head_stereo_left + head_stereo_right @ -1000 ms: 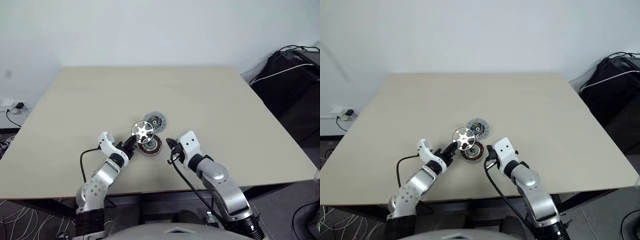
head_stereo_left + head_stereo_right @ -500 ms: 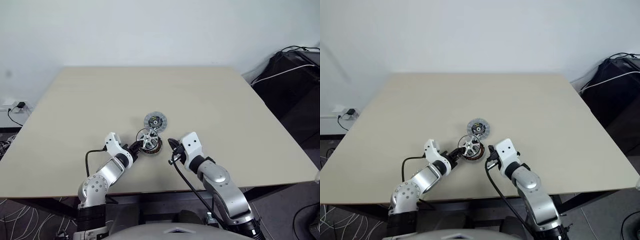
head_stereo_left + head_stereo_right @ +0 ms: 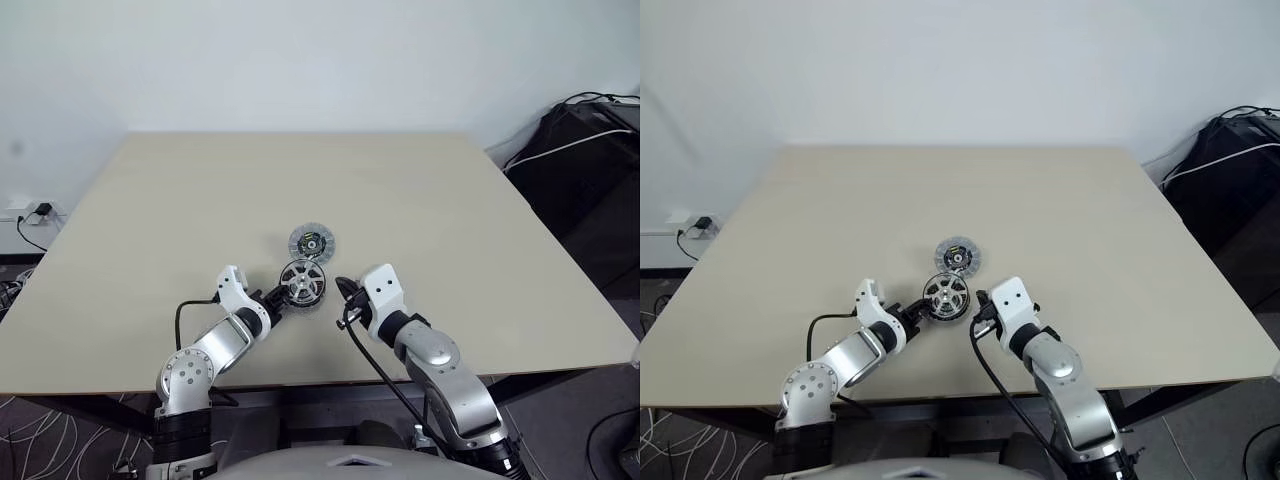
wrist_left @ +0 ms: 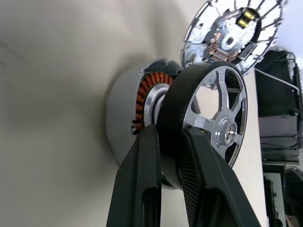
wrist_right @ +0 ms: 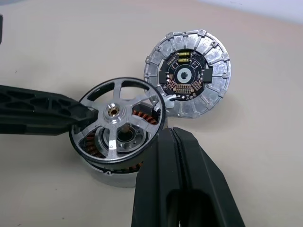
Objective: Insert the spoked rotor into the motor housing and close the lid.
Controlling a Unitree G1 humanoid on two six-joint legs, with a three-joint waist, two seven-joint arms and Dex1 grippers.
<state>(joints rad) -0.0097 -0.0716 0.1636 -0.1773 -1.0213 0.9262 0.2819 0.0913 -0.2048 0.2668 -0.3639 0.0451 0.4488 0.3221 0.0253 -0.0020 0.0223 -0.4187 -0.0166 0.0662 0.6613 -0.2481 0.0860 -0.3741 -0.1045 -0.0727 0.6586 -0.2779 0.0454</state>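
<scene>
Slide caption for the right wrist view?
Left gripper holds the spoked rotor by its rim over the motor housing; lid lies just beyond.

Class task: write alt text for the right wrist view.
The left tool clamps the spoked rotor by its rim, on the copper-wound motor housing. The lid lies just beyond, circuit face up; the shut right tool points at them.
</scene>
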